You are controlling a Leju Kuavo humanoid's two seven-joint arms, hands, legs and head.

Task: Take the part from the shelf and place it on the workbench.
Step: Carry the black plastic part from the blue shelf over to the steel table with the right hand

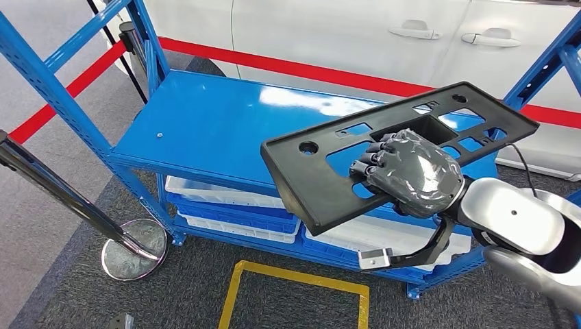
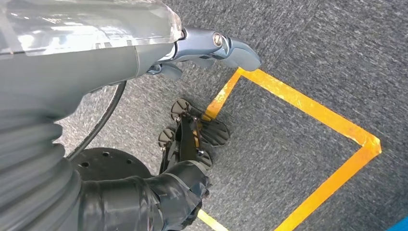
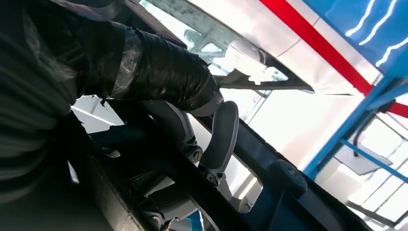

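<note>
— Where's the part?
— The flat black plastic panel, pierced with rectangular cutouts, sits tilted above the glossy blue shelf, gripped by the right hand.
— And the left hand?
— Over speckled grey carpet; its fingers are open and empty.

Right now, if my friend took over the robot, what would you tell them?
Right hand grips the black part, fingers through one of its openings, holding it tilted above the blue shelf.
Left hand hangs over the grey floor near the yellow tape, holding nothing.
Done: part grasped and lifted off the shelf.
Left: carry it to the workbench and set it down.
</note>
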